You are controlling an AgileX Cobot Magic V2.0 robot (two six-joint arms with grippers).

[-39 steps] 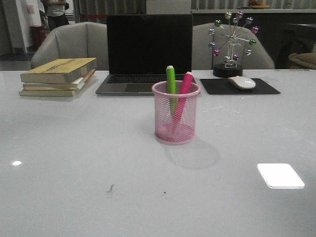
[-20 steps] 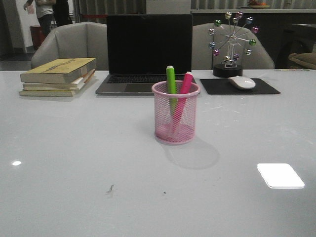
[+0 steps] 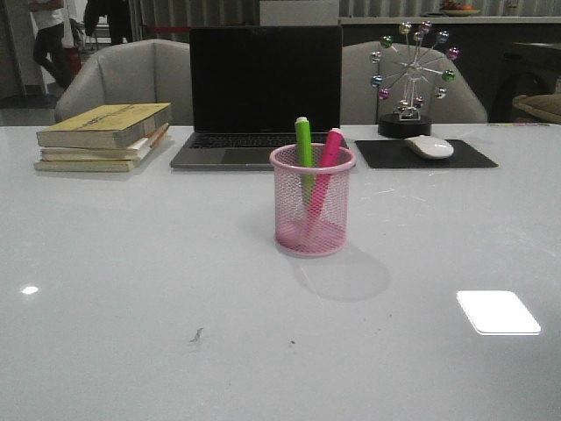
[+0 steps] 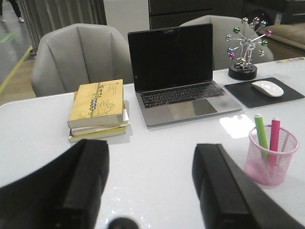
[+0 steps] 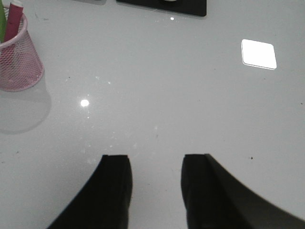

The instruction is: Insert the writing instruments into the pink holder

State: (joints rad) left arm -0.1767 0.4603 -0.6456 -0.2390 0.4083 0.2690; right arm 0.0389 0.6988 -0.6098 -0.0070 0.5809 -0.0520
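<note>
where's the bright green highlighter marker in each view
Front view: bright green highlighter marker stands centre, in the round pink wire-mesh pen cup.
Left wrist view: far right, same cup.
Right wrist view: top-left corner, only a sliver.
Shared landmark: the cup.

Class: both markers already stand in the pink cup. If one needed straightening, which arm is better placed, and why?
Probably the left. Its open gripper faces the cup with the green marker and pink marker in plain sight. The right gripper, also open, has the cup at its view's edge.
</note>
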